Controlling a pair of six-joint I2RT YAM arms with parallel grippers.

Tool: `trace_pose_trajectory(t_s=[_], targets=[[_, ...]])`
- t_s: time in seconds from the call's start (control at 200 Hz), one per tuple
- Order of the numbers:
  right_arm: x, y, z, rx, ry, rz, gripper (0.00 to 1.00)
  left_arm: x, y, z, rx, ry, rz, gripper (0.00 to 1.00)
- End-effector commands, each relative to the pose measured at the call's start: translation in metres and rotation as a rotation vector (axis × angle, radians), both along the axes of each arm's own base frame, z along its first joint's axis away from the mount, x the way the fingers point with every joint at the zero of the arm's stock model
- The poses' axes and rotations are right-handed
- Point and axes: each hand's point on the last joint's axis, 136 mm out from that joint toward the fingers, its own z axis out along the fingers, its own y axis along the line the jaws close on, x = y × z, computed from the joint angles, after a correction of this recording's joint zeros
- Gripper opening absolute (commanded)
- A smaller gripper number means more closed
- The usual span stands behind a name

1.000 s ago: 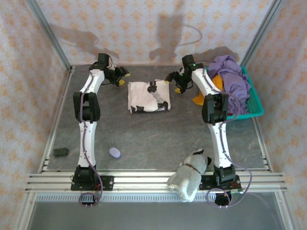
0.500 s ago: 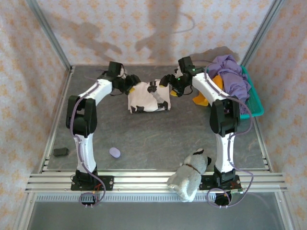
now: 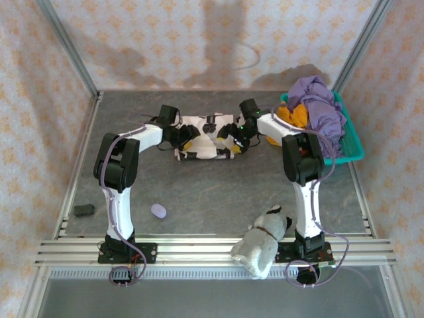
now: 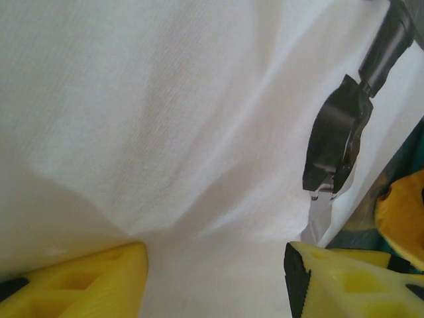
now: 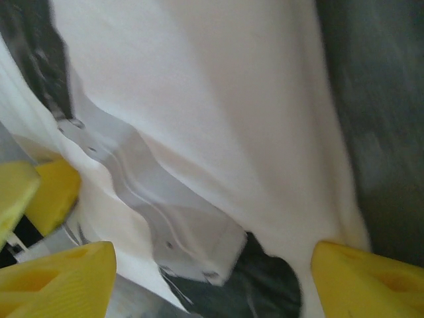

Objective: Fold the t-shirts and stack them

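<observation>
The cream-white t-shirt (image 3: 204, 136) with black printed marks lies folded into a rough square at the middle back of the table. My left gripper (image 3: 183, 136) is at its left edge and my right gripper (image 3: 231, 138) at its right edge, both low over the cloth. In the left wrist view the cream-white t-shirt (image 4: 165, 119) spreads between the open yellow fingers (image 4: 73, 281). In the right wrist view the cream-white t-shirt (image 5: 218, 99) with a black mark lies between the open yellow fingers (image 5: 56, 275). Purple (image 3: 321, 106) and orange (image 3: 295, 114) t-shirts are heaped in the basket.
The teal plastic basket (image 3: 351, 142) stands at the back right by the wall. A grey-white plush toy (image 3: 265, 242) lies near the front edge beside the right arm's base. A small lilac object (image 3: 158, 211) and a dark object (image 3: 83, 210) sit front left.
Both arms have swung inward from beyond the shirt's sides and come down, so each open gripper now sits at an edge of the cream-white shirt.
</observation>
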Motion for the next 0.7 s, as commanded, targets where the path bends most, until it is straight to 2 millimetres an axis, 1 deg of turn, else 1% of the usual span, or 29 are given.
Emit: trace_pose_trajectory(t_s=[0.0,0.02,0.04,0.045,0.075,0.09,0.1,0.175,0.23,0.295,0.3,0.35,0.4,0.44,0.516,0.611,0.696], targets=[[-0.059,-0.013,-0.009,-0.084,0.094,0.009,0.78,-0.058,0.018,-0.031,0.145,0.141,-0.048,0.6],[-0.07,-0.015,-0.01,-0.092,0.104,0.013,0.78,-0.066,0.019,-0.031,0.153,0.151,-0.056,0.6],[-0.078,-0.015,-0.004,-0.092,0.097,0.022,0.78,-0.074,0.019,-0.031,0.159,0.161,-0.063,0.6],[-0.084,-0.015,-0.003,-0.092,0.098,0.026,0.78,-0.076,0.019,-0.032,0.16,0.163,-0.066,0.6],[-0.095,-0.015,0.003,-0.088,0.09,0.036,0.78,-0.088,0.018,-0.032,0.164,0.173,-0.078,0.6],[-0.103,-0.016,0.005,-0.088,0.091,0.04,0.78,-0.095,0.018,-0.036,0.169,0.189,-0.084,0.6],[-0.108,-0.016,0.006,-0.089,0.089,0.043,0.78,-0.096,0.018,-0.027,0.167,0.17,-0.086,0.6],[-0.136,-0.02,0.021,-0.075,0.06,0.048,0.78,-0.126,0.017,-0.021,0.181,0.18,-0.105,0.6],[-0.149,-0.026,0.034,-0.07,0.025,0.04,0.78,-0.144,0.018,-0.015,0.203,0.175,-0.118,0.61],[-0.157,-0.033,0.048,-0.072,-0.017,0.034,0.78,-0.158,0.021,-0.006,0.219,0.166,-0.134,0.61],[-0.157,-0.033,0.051,-0.069,-0.027,0.035,0.78,-0.16,0.022,-0.006,0.221,0.167,-0.135,0.61],[-0.157,-0.035,0.062,-0.07,-0.062,0.042,0.78,-0.166,0.028,0.003,0.249,0.162,-0.141,0.62],[-0.153,-0.033,0.071,-0.064,-0.089,0.059,0.78,-0.169,0.035,0.013,0.284,0.156,-0.143,0.63],[-0.146,-0.031,0.076,-0.065,-0.11,0.074,0.78,-0.169,0.037,0.022,0.296,0.148,-0.141,0.63],[-0.131,-0.025,0.078,-0.082,-0.128,0.098,0.78,-0.165,0.041,0.034,0.314,0.137,-0.119,0.65],[-0.107,-0.012,0.069,-0.087,-0.124,0.123,0.78,-0.159,0.048,0.038,0.327,0.149,-0.078,0.66],[-0.086,0.0,0.055,-0.093,-0.113,0.139,0.78,-0.153,0.056,0.038,0.337,0.148,-0.042,0.66]])
